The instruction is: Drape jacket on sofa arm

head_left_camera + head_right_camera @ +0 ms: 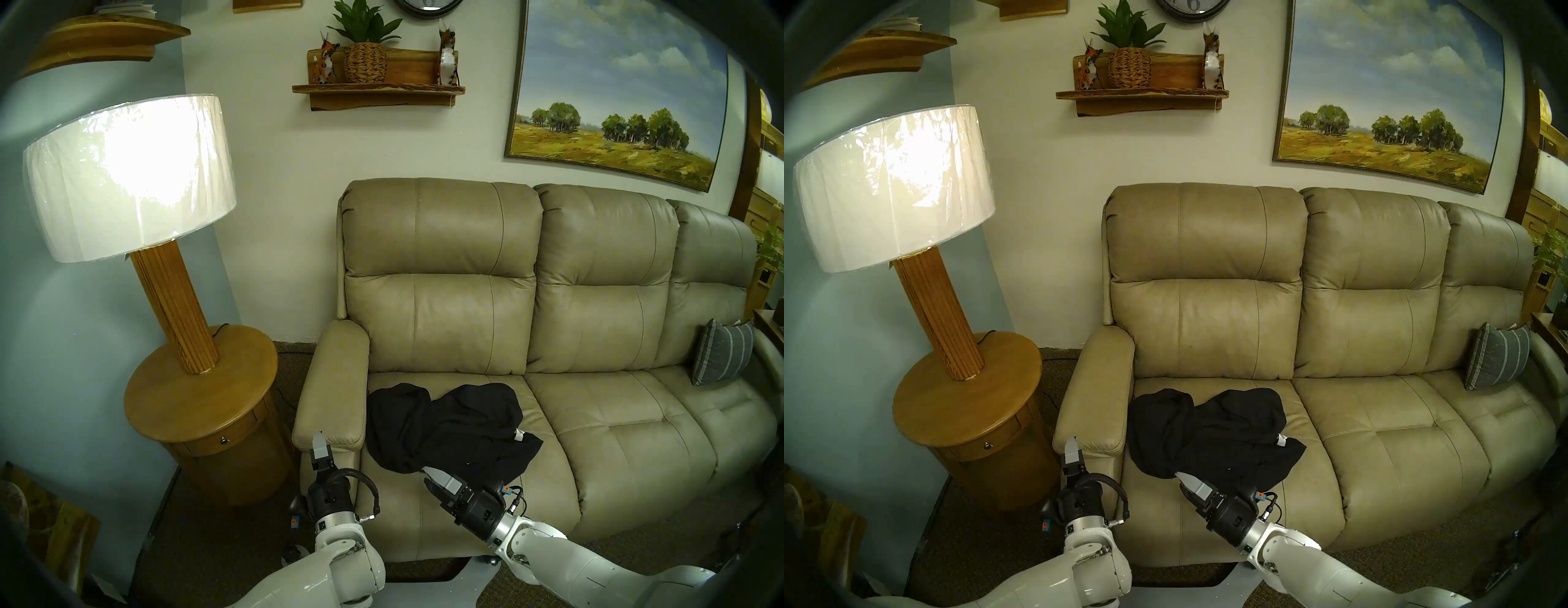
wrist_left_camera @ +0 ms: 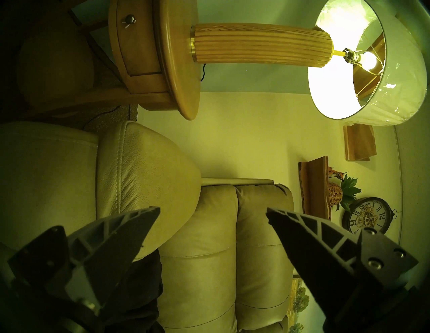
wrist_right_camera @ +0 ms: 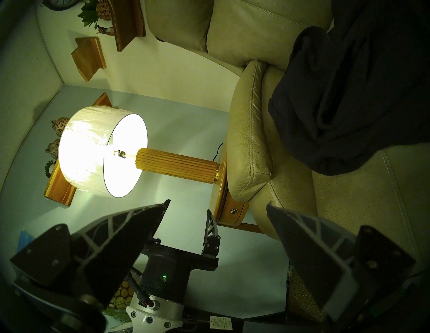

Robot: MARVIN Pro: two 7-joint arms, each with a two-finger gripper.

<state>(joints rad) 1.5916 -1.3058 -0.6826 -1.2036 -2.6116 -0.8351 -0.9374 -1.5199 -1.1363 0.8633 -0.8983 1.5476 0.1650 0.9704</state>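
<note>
The black jacket (image 1: 445,424) (image 1: 1208,429) lies crumpled on the sofa's left seat, a small white tag at its right edge. It sits right beside the beige leather sofa arm (image 1: 335,382) (image 1: 1098,390), whose top is bare. My left gripper (image 1: 319,439) (image 2: 213,210) stands open and empty just in front of the arm's front end (image 2: 144,174). My right gripper (image 1: 428,473) (image 3: 217,204) is open and empty at the jacket's near hem. In the right wrist view the jacket (image 3: 349,93) lies up and to the right of the fingers.
A round wooden side table (image 1: 199,399) with a lit lamp (image 1: 127,178) stands close to the left of the sofa arm. A grey striped cushion (image 1: 721,352) leans at the sofa's far right. A wall shelf (image 1: 377,89) hangs above.
</note>
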